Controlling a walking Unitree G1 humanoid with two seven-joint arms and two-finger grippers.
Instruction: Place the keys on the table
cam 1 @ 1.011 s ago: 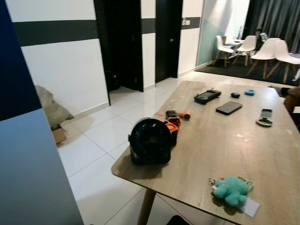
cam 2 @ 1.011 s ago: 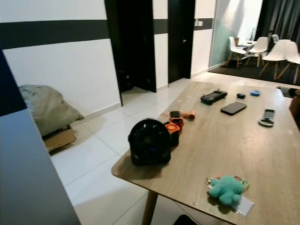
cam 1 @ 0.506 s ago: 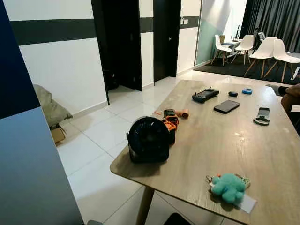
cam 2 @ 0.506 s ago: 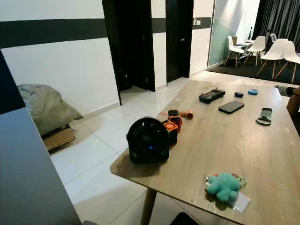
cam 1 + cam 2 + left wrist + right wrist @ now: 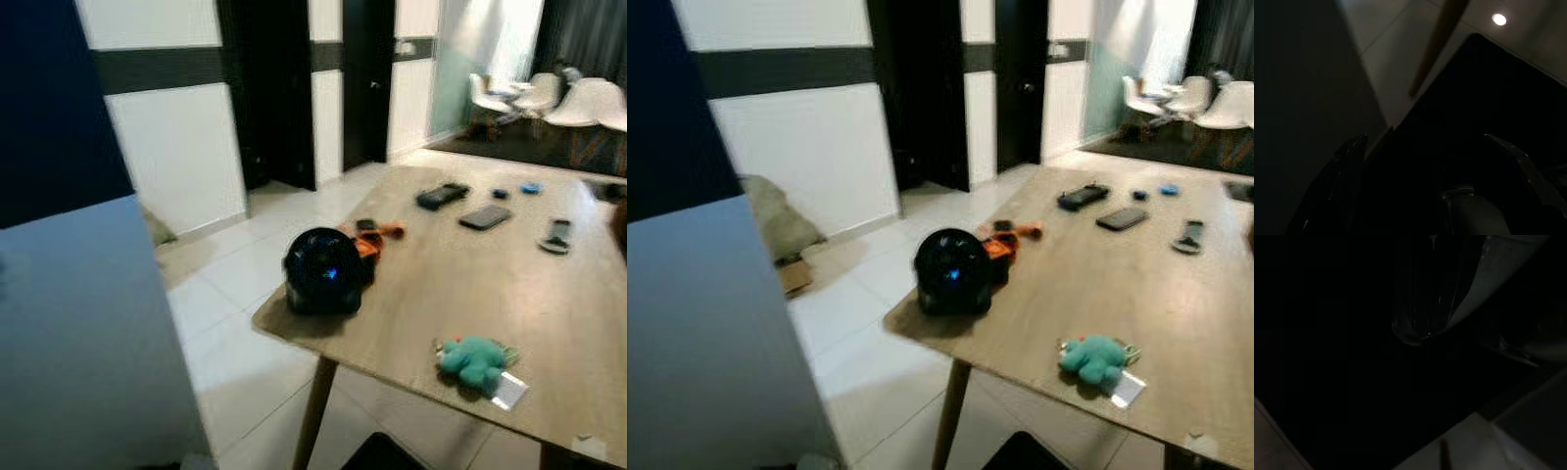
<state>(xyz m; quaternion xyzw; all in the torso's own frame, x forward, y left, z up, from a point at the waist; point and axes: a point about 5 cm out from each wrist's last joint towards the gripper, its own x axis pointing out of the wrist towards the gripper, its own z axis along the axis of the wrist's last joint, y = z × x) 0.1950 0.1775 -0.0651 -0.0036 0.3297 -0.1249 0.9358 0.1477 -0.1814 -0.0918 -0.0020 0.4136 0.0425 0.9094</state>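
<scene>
Blurry; keys with teal plush [image 5: 474, 359] lay near the counter's [image 5: 460, 284] front edge, black fan [image 5: 323, 271] at the left corner, open tile floor [image 5: 230, 333] beside. Both hands hung in dark, grip unreadable.

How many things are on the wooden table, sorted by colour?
Black or dark things: 5 (round black fan, flat black phone, black controller, dark remote, small dark blob)
Orange things: 1 (blurry orange cluster)
Teal things: 1 (teal plush keychain)
Blue things: 1 (small blue object)
Total: 8
</scene>
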